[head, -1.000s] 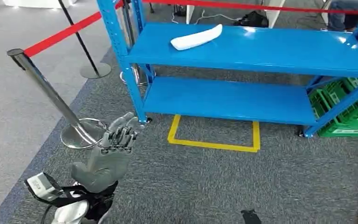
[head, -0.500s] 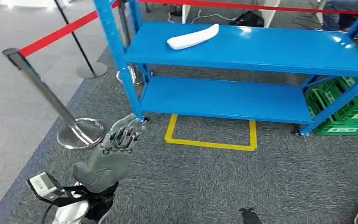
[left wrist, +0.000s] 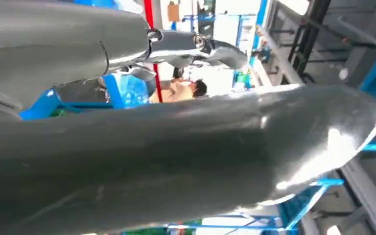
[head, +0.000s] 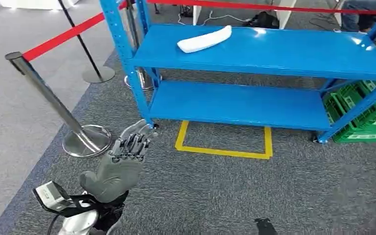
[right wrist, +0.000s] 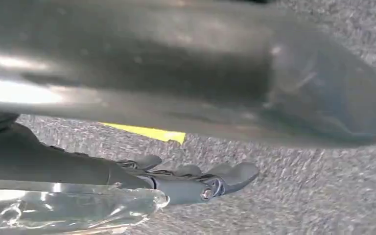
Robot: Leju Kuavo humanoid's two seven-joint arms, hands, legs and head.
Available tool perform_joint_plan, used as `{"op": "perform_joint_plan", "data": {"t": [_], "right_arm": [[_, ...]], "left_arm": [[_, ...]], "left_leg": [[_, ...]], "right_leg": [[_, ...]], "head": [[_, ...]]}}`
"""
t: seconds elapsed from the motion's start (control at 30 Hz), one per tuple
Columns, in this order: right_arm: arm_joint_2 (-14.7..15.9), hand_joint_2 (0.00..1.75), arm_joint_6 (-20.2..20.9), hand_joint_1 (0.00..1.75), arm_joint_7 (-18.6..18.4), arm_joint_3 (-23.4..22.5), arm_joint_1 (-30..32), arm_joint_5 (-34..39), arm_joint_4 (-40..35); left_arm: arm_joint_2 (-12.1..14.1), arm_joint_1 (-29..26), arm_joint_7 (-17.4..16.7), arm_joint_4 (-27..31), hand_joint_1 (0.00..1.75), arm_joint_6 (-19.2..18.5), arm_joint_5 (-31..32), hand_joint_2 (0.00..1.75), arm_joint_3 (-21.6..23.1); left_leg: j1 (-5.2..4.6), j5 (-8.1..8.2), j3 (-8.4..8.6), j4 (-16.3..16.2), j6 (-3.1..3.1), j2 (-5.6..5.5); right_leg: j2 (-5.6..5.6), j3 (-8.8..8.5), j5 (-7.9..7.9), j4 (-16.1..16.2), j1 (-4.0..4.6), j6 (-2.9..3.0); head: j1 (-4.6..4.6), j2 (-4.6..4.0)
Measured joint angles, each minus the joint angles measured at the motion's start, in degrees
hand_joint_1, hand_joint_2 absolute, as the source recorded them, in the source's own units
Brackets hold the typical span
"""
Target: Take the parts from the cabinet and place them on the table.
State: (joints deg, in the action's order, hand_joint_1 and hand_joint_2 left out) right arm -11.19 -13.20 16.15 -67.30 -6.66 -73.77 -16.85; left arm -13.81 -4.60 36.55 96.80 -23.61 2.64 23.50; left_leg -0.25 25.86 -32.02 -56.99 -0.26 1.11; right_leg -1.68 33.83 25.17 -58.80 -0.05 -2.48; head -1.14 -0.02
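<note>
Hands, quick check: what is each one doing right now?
Left hand: open, fingers extended, holding nothing.
Right hand: fingers extended over the carpet, nothing gripped; open.

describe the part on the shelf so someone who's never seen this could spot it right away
Find the blue metal shelving unit standing on grey carpet. On its upper shelf, near the left end, lies the white part: a long, slightly curved piece. It is the sole item on either blue shelf.
</note>
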Motion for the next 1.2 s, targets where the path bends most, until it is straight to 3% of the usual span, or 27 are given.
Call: {"op": "perform_joint_plan", "data": {"t": [0.07,0.1,0.13,0.2,0.23,0.27,0.3,0.33,0.4,0.43,0.47,0.53,0.6,0.63,0.67,0.73,0.77,0.8,0.83,0.9,0.93,0.97,1.07,1.1,1.13,1.17,1.2], "right_arm": [[0.0,0.00,-0.6,0.00,-0.4,0.0,0.1,-0.3,0.0],[0.0,0.00,-0.7,0.00,-0.5,0.0,0.1,-0.4,0.0],[0.1,0.00,-0.7,0.00,-0.6,0.0,0.0,-0.5,-0.1],[0.1,0.00,-0.7,0.00,-0.7,0.0,0.0,-0.6,-0.1],[0.1,0.00,-0.8,0.00,-0.9,0.0,0.1,-0.6,-0.1],[0.1,0.00,-0.8,0.00,-1.0,0.0,0.2,-0.6,-0.1],[0.1,0.00,-0.8,0.00,-1.0,0.0,0.2,-0.6,-0.1],[0.1,0.00,-0.8,0.00,-1.1,0.0,0.2,-0.6,-0.1],[0.1,0.00,-0.9,0.00,-1.1,0.0,0.1,-0.7,-0.1],[0.1,0.00,-1.0,0.00,-1.1,0.0,0.0,-0.9,-0.1],[0.1,0.00,-1.5,0.00,-0.9,0.0,0.1,-1.2,-0.1],[0.1,0.00,-1.9,0.00,-1.0,0.0,0.4,-1.6,-0.2],[0.1,0.00,-2.0,0.00,-1.0,0.0,0.4,-1.6,-0.2],[0.1,0.00,-2.1,0.00,-1.0,0.0,0.4,-1.6,-0.3],[0.1,0.00,-2.3,0.00,-1.2,0.0,0.3,-1.8,-0.3],[0.1,0.00,-3.0,0.00,-1.9,0.0,0.2,-2.1,-0.2],[0.1,0.00,-3.1,0.00,-2.2,0.0,0.2,-2.3,-0.2],[0.1,0.00,-3.3,0.00,-2.4,0.0,0.3,-2.4,-0.2],[0.1,0.00,-3.5,0.00,-2.6,0.0,0.3,-2.5,-0.3],[0.1,0.00,-3.8,0.00,-3.2,0.1,0.2,-3.0,-0.3],[0.1,0.00,-3.7,0.00,-3.5,0.2,0.1,-3.3,-0.3],[0.1,0.00,-3.2,0.00,-3.7,0.4,-0.1,-3.4,-0.3],[0.1,0.00,-1.6,0.00,-4.0,0.4,0.1,-3.1,-0.3],[0.1,0.00,-1.4,0.00,-4.1,0.4,0.2,-2.9,-0.3],[0.1,0.00,-1.4,0.00,-4.1,0.4,0.1,-2.8,-0.3],[0.1,0.00,-1.4,0.00,-4.2,0.4,0.1,-2.8,-0.3],[0.1,0.00,-1.4,0.00,-4.4,0.4,0.1,-2.8,-0.3]], "left_arm": [[0.0,0.0,0.0,0.0,0.00,0.0,0.1,0.00,0.1],[0.0,0.1,0.0,0.0,0.00,0.0,0.1,0.00,0.2],[0.0,0.1,0.1,0.1,0.00,0.0,0.1,0.00,0.2],[0.1,0.0,0.1,0.1,0.00,0.0,0.1,0.00,0.2],[0.1,0.0,0.1,0.1,0.00,0.0,0.1,0.00,0.2],[0.1,0.0,0.1,0.1,0.00,0.0,0.1,0.00,0.2],[0.1,0.1,0.1,0.1,0.00,0.0,0.0,0.00,0.2],[0.1,0.1,0.1,0.1,0.00,-0.1,-0.1,0.00,0.2],[0.1,0.1,0.1,0.1,0.00,-0.1,-0.2,0.00,0.2],[0.1,0.1,0.1,0.1,0.00,-0.1,-0.2,0.00,0.2],[0.1,0.1,0.1,0.1,0.00,-0.1,-0.2,0.00,0.2],[0.1,0.1,0.1,0.1,0.00,0.0,-0.2,0.00,0.2],[0.0,0.1,0.1,0.1,0.00,0.0,-0.2,0.00,0.2],[0.0,0.1,0.1,0.1,0.00,0.0,-0.2,0.00,0.2],[0.0,0.1,0.1,0.1,0.00,0.0,-0.3,0.00,0.2],[0.0,0.1,0.1,0.1,0.00,-0.1,-0.3,0.00,0.2],[0.0,0.1,0.1,0.1,0.00,-0.1,-0.3,0.00,0.2],[0.0,0.1,0.1,0.1,0.00,-0.1,-0.3,0.00,0.2],[0.0,0.1,0.1,0.1,0.00,-0.1,-0.3,0.00,0.2],[0.0,0.1,0.1,0.1,0.00,-0.1,-0.4,0.00,0.2],[0.0,0.1,0.1,0.1,0.00,-0.1,-0.7,0.00,0.2],[0.0,0.1,0.1,0.1,0.00,-0.2,-0.9,0.00,0.2],[0.0,0.1,0.1,0.1,0.00,-0.4,-1.5,0.00,0.2],[0.0,0.1,0.1,0.1,0.00,-0.5,-1.7,0.00,0.2],[0.0,0.1,0.1,0.1,0.00,-0.5,-1.8,0.00,0.2],[0.0,0.1,0.1,0.1,0.00,-0.7,-1.9,0.00,0.2],[0.0,0.1,0.1,0.1,0.00,-0.7,-2.1,0.00,0.2]], "left_leg": [[0.14,0.18,0.13,0.2,-0.68,0.83],[0.23,0.91,0.02,-0.4,-1.07,0.45],[0.21,2.93,-1.21,-3.1,-1.35,-0.10],[0.31,7.41,-5.64,-12.5,-1.64,-0.46],[0.31,8.70,-7.72,-16.5,-1.67,-0.51],[0.31,8.65,-8.74,-18.2,-1.65,-0.52],[0.31,6.99,-8.35,-17.0,-1.53,-0.53],[0.31,4.44,-6.81,-13.6,-1.34,-0.62],[0.34,-0.31,-2.26,-4.5,-0.97,-1.50],[0.30,-0.69,-1.07,-1.5,-0.92,-2.20],[0.55,0.09,-0.51,-0.2,-0.61,-2.25],[0.17,-0.11,-0.90,-0.5,0.03,-2.30],[0.63,-0.49,-0.74,0.0,0.77,-2.11],[0.64,-0.51,-0.70,0.0,1.04,-2.04],[0.62,-0.48,-0.74,0.0,1.24,-1.84],[0.54,-0.46,-0.76,-0.1,1.39,-1.41],[0.54,-0.45,-0.73,-0.1,1.40,-1.29],[0.54,-0.44,-0.68,-0.1,1.40,-1.24],[0.54,-0.43,-0.63,-0.1,1.38,-1.24],[0.56,-0.24,-0.32,-0.1,1.09,-1.23],[0.29,-0.08,-0.25,-0.1,0.70,-1.23],[0.06,-0.02,-0.38,-0.4,0.43,-1.26],[0.25,-0.32,-0.30,0.0,-0.45,-1.15],[0.26,0.14,-0.46,-0.1,-0.80,-1.16],[0.20,1.26,-0.89,-1.3,-1.16,-1.20],[0.27,3.35,-2.37,-4.6,-1.44,-1.19],[0.40,5.93,-4.81,-9.8,-1.66,-1.19]], "right_leg": [[0.89,0.16,-0.28,0.3,0.00,0.84],[1.37,0.07,-0.47,0.4,-0.30,1.14],[1.75,0.10,-0.51,0.5,-0.43,1.48],[2.58,0.16,-0.53,0.5,-0.46,1.64],[3.00,0.20,-0.53,0.5,-0.45,1.64],[3.45,0.20,-0.54,0.5,-0.45,1.64],[4.08,0.16,-0.55,0.4,-0.46,1.63],[4.74,0.12,-0.60,0.4,-0.47,1.55],[5.49,0.06,-0.67,0.4,-0.54,1.39],[5.90,0.16,-0.61,0.2,-0.12,1.06],[6.22,0.60,-0.55,-0.1,-0.06,0.81],[6.19,0.70,-0.85,0.4,-0.31,0.13],[5.74,1.00,-0.44,0.1,-0.36,-0.44],[3.95,1.76,1.14,-1.9,-0.13,-0.73],[3.03,3.48,3.42,-5.7,-0.19,-0.99],[2.25,7.83,7.71,-15.5,-0.24,-1.22],[2.18,8.98,8.17,-18.0,-0.25,-1.30],[2.17,8.62,7.12,-17.3,-0.27,-1.31],[2.15,7.01,5.14,-14.1,-0.28,-1.25],[1.93,1.58,0.45,-3.8,-0.37,-1.08],[1.55,-0.39,0.53,0.0,-0.31,-1.04],[1.96,-0.63,0.26,0.3,-0.25,-0.48],[2.22,-0.30,0.18,0.1,0.05,0.40],[2.21,-0.43,-0.11,0.5,-0.49,0.85],[2.26,-0.41,-0.16,0.5,-0.53,1.10],[2.26,-0.36,-0.16,0.5,-0.57,1.39],[2.25,-0.30,-0.11,0.5,-0.57,1.51]], "head": [[-0.04,0.00],[-0.04,0.00],[0.22,0.00],[0.22,0.00],[0.22,0.00],[0.20,0.00],[0.20,0.00],[0.20,0.00],[0.22,0.00],[0.37,0.00],[0.53,0.00],[0.57,0.00],[0.59,0.00],[-0.06,0.00],[-0.28,0.00],[-0.26,0.00],[-0.22,0.00],[-0.22,0.00],[-0.24,0.00],[-0.24,0.00],[-0.24,0.00],[-0.17,0.00],[-0.13,0.00],[-0.20,0.00],[-0.02,0.00],[0.35,0.00],[0.44,0.00]]}}
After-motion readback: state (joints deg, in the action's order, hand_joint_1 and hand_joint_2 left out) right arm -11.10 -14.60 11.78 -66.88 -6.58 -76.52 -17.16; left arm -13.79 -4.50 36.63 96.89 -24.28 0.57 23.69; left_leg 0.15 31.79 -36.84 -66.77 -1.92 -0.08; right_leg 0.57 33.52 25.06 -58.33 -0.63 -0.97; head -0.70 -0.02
